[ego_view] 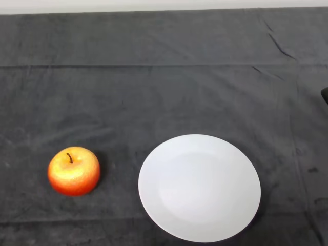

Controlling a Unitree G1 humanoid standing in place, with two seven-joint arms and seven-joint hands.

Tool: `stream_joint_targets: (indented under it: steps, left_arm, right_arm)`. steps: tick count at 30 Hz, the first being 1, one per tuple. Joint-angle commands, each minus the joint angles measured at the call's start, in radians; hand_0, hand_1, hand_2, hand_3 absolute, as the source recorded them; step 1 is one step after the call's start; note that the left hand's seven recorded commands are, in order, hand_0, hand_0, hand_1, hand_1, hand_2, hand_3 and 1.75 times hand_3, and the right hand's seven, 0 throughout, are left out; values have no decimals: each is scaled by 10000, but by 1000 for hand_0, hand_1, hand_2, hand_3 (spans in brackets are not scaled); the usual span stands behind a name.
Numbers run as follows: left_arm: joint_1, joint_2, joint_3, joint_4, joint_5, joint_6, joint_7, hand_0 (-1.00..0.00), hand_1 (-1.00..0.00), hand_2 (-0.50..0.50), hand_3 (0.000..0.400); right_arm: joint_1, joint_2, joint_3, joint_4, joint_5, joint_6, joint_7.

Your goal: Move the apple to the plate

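A red and yellow apple (74, 170) with a short dark stem stands upright on the dark cloth at the lower left. To its right, a small gap away, lies a round white plate (199, 187) with nothing on it.
The dark cloth (164, 87) covers the whole table, with folds across the back and creases at the upper right. The table's far edge runs along the top of the view. A small dark object (325, 95) pokes in at the right edge.
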Motion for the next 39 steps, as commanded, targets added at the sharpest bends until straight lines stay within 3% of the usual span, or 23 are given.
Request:
stream_joint_targets:
  steps: [1, 12, 20, 31, 39]
  left_arm:
    - [-175, 170, -21, 6, -41, 1, -35, 0, 0, 0, 0]
    - [-171, 148, -101, -414, -19, 221, 36, 0, 0, 0, 0]
    - [61, 79, -247, -1789, -17, 908, 115, 0, 0, 0, 0]
    - [876, -407, -721, -5468, 80, 2501, 277, 0, 0, 0, 0]
    - [1563, -773, -1366, -8897, 105, 4285, 121, 0, 0, 0, 0]
  right_arm:
    - [-19, -316, -118, 95, -29, -38, 76]
    - [-16, -313, -118, 89, -31, -38, 74]
    - [-11, -306, -118, 77, -31, -40, 70]
    - [11, -281, -113, 28, -31, -47, 52]
    - [35, -255, -107, -28, -30, -55, 30]
